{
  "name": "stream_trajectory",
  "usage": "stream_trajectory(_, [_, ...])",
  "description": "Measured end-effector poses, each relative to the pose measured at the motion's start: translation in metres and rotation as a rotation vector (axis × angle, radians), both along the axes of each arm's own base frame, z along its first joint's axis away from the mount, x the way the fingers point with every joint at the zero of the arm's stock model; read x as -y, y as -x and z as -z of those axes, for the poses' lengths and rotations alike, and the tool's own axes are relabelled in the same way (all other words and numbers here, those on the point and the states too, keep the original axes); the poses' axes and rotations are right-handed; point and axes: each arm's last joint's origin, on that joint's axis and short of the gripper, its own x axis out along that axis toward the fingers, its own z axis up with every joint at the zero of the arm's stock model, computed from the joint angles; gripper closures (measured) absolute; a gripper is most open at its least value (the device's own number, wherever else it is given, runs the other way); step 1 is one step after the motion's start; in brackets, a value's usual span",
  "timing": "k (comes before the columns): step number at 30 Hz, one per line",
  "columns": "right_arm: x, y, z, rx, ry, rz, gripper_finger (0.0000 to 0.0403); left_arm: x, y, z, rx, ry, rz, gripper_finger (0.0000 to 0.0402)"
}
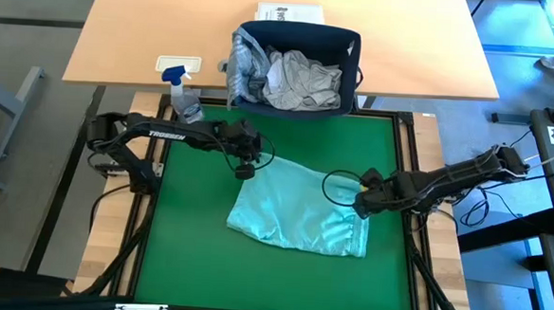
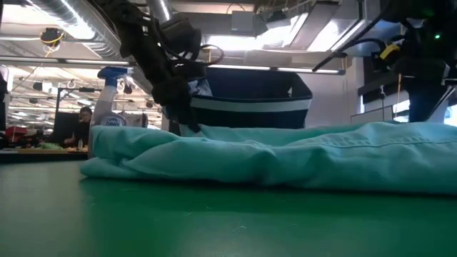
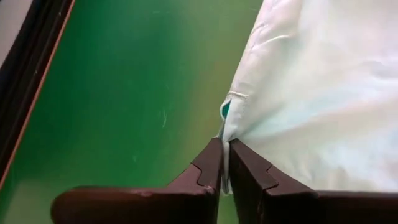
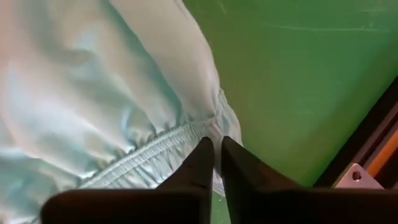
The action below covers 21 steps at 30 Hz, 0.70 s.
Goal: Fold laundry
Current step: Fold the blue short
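Observation:
A mint-teal garment lies spread on the green mat, resting on its underside; the low view shows it as a low heap. My left gripper is at its far-left corner, shut on the cloth edge. My right gripper is at the garment's right side, shut on the gathered waistband. More laundry, white and grey-blue pieces, lies in the basket. My left gripper pinches the garment's hemmed edge at its far-left corner between its two fingers, slanting down from the table's left. The cloth beyond the fingers lies slack on the mat. My right gripper pinches the elastic, gathered waistband edge between its two fingers, coming steeply from above at the garment's right side. The waistband is held up above the mat.
The navy-and-white striped basket stands at the mat's far edge, middle. A spray bottle stands at the far left corner, beside my left arm. Bare green mat shows along the near edge and to the garment's left.

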Motion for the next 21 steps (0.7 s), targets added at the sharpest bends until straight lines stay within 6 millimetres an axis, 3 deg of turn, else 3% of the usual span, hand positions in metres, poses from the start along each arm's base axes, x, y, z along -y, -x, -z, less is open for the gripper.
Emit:
stream_trajectory(5, [0.006,0.003,-0.001,-0.051,-0.005,0.035,0.0294,-0.001,0.003,-0.002,-0.05,-0.029,-0.036,0.0318])
stream_trajectory(11, [0.01,-0.001,-0.032,-0.073,-0.088,0.003,0.0208,0.002,-0.005,-0.027,-0.055,0.105,-0.037,0.0259])
stream_trajectory(16, [0.003,-0.013,-0.053,0.055,-0.117,-0.079,0.0177,0.024,-0.014,-0.031,0.038,0.314,0.066,0.0236])
stream_trajectory(21, [-0.017,-0.037,-0.047,0.32,-0.057,-0.241,0.0175,0.053,-0.016,-0.006,0.047,0.337,0.115,0.0236])
